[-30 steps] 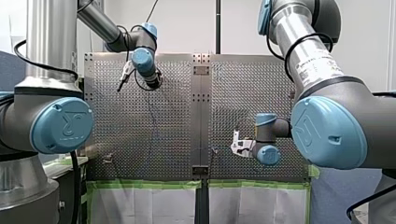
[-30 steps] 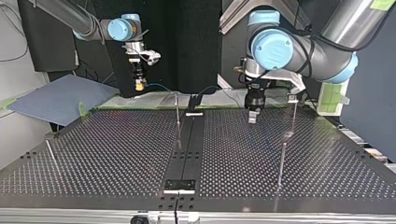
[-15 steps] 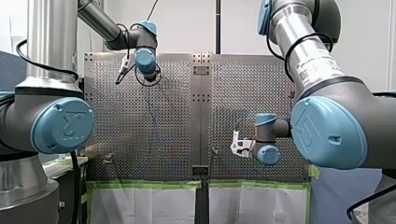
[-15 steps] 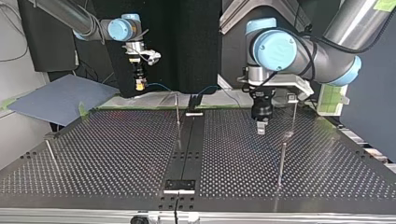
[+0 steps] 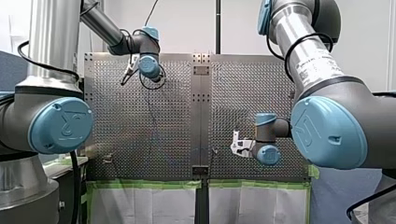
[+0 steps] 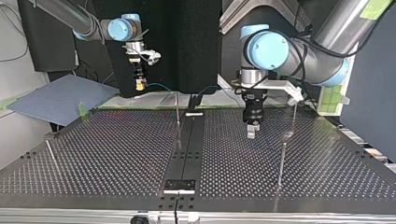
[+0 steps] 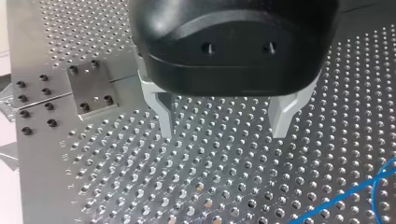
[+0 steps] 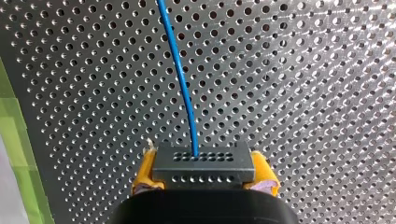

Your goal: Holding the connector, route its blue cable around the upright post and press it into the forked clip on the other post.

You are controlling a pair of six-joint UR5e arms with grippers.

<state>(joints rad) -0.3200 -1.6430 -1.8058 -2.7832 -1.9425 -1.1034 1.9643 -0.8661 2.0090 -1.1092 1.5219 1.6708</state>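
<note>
My right gripper [image 8: 204,173] is clamping the black connector [image 8: 204,158], raised well apart from the upright post [image 6: 177,110], with its blue cable [image 8: 180,70] trailing over the perforated table [image 7: 140,186]. My left gripper [image 7: 223,130] is hovering with its fingers spread and empty. Routing is, I judge, under way: the cable already runs from the connector to that post and on past it.

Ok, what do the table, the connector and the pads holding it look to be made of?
Table: bare metal, brushed and perforated, with bright glints.
Connector: matte black, probably moulded plastic, with neat rows of small holes.
Yellow pads of my right pincer: dull, perhaps rubber or foam; one corner looks frayed.
</note>
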